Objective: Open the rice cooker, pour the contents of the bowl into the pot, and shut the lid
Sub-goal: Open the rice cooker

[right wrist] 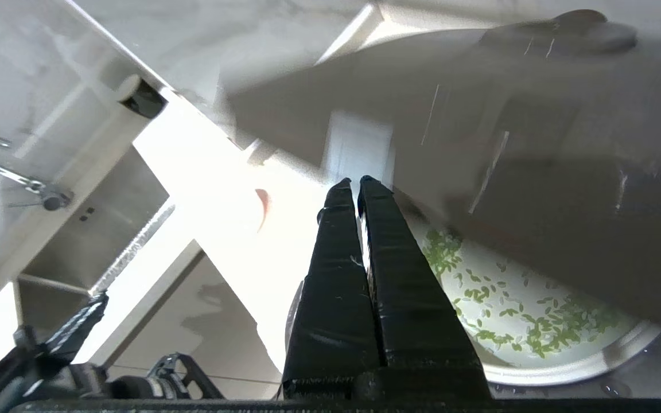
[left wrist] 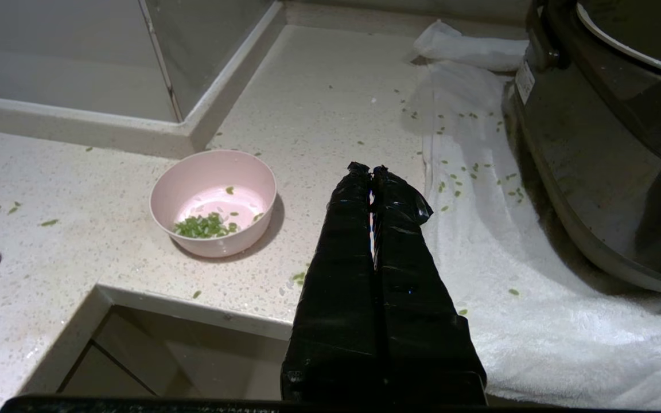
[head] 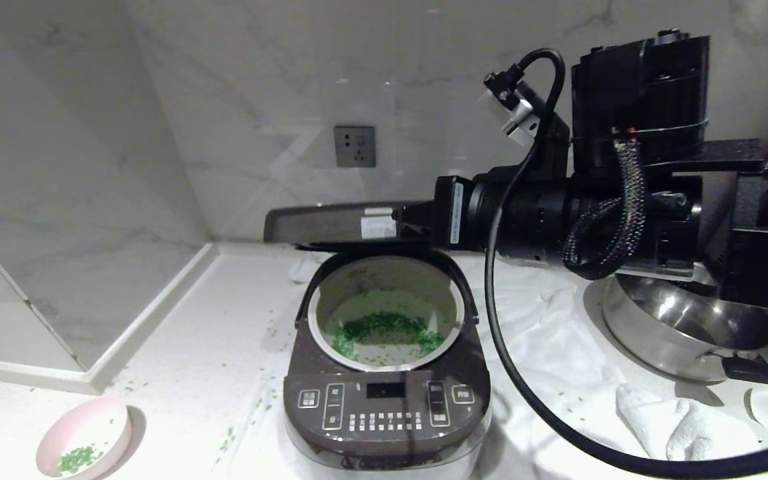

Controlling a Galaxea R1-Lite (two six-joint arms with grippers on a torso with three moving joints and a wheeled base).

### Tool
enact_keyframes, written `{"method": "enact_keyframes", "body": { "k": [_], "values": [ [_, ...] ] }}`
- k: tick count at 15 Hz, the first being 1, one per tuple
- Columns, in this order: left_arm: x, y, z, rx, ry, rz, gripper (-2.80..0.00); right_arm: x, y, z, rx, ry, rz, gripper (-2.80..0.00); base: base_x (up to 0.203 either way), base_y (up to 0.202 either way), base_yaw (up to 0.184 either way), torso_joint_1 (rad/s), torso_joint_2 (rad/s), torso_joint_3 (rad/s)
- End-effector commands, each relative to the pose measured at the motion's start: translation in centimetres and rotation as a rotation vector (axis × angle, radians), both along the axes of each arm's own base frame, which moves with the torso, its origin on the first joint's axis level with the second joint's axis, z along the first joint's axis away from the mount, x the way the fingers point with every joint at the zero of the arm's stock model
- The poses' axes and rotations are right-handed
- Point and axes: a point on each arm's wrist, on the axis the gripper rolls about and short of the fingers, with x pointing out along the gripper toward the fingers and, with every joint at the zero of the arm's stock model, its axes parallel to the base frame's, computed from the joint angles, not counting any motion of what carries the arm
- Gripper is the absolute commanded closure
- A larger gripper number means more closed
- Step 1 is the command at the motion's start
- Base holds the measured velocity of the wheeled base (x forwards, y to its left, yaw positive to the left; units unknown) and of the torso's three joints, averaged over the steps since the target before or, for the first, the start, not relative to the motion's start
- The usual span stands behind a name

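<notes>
The rice cooker (head: pixel 384 407) stands on a white towel. Its lid (head: pixel 311 227) hangs half-lowered and edge-on above the pot (head: pixel 384 280). Green contents (head: pixel 384 327) lie in the pot's bottom. My right arm (head: pixel 524 207) reaches in from the right to the lid. In the right wrist view my right gripper (right wrist: pixel 354 180) is shut and empty, beside the blurred lid (right wrist: pixel 537 143) and above the pot's contents (right wrist: pixel 514 315). The pink bowl (head: pixel 101 417) sits upright at the front left with a few green bits (left wrist: pixel 201 226) inside. My left gripper (left wrist: pixel 370 168) hangs shut and empty, right of the bowl (left wrist: pixel 216 189).
A steel pan (head: pixel 684 327) stands at the right behind a rolled white cloth (head: pixel 677 420). The towel (head: pixel 557 360) spreads under and right of the cooker. Green bits are scattered over the counter. A raised ledge (head: pixel 151 327) runs along the left, and a wall socket (head: pixel 355 146) sits behind.
</notes>
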Motion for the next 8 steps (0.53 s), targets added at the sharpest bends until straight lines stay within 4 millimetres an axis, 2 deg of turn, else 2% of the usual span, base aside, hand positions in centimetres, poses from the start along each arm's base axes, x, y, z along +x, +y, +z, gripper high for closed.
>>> {"method": "enact_keyframes", "body": {
  "k": [1, 3, 8],
  "values": [
    [0.0, 0.0, 0.0, -0.001, -0.001, 0.000, 0.00, -2.0, -1.8, 2.3, 0.038, -0.059, 0.004, 0.00, 0.000, 0.000, 0.000, 0.000, 0.00, 0.000],
    [0.0, 0.0, 0.0, -0.001, -0.001, 0.000, 0.00, -3.3, -3.1, 3.2, 0.024, -0.102, -0.018, 0.00, 0.000, 0.000, 0.000, 0.000, 0.00, 0.000],
    [0.0, 0.0, 0.0, -0.001, -0.001, 0.000, 0.00, -7.2, -7.4, 5.0, -0.026, -0.228, -0.199, 0.00, 0.000, 0.000, 0.000, 0.000, 0.00, 0.000]
  ]
}}
